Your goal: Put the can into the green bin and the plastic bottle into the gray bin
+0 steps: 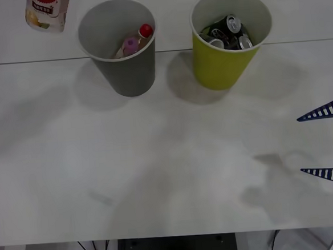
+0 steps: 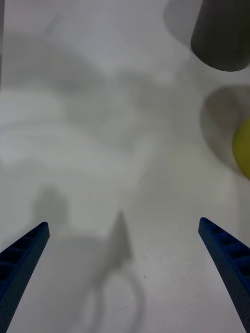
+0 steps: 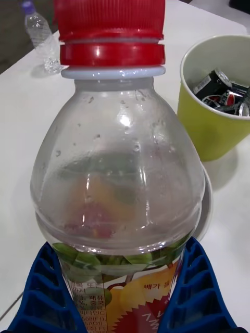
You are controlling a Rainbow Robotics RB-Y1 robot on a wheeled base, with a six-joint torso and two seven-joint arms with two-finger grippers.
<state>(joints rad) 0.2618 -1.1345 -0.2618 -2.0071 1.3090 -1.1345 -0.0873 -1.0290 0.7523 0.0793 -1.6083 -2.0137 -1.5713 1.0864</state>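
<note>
My left gripper (image 3: 122, 296) is shut on the plastic bottle (image 3: 117, 171), its blue fingers (image 3: 44, 296) clamping the red-and-yellow label below the red cap. In the front view the plastic bottle (image 1: 47, 10) hangs at the top edge, left of the gray bin (image 1: 120, 45). The gray bin holds a pink-labelled bottle (image 1: 132, 44) with a red cap. The green bin (image 1: 229, 46) stands to its right with several cans (image 1: 231, 32) inside; the green bin (image 3: 219, 104) and cans (image 3: 221, 93) also show beyond the held bottle. My right gripper (image 1: 328, 142) waits open at the table's right edge.
A clear bottle with a purple cap (image 3: 39, 36) stands far off on the table. From the right wrist, the gray bin (image 2: 221, 36) and a sliver of the green bin (image 2: 244, 148) lie ahead of the open gripper (image 2: 122, 244). A table seam (image 1: 36, 61) runs behind the bins.
</note>
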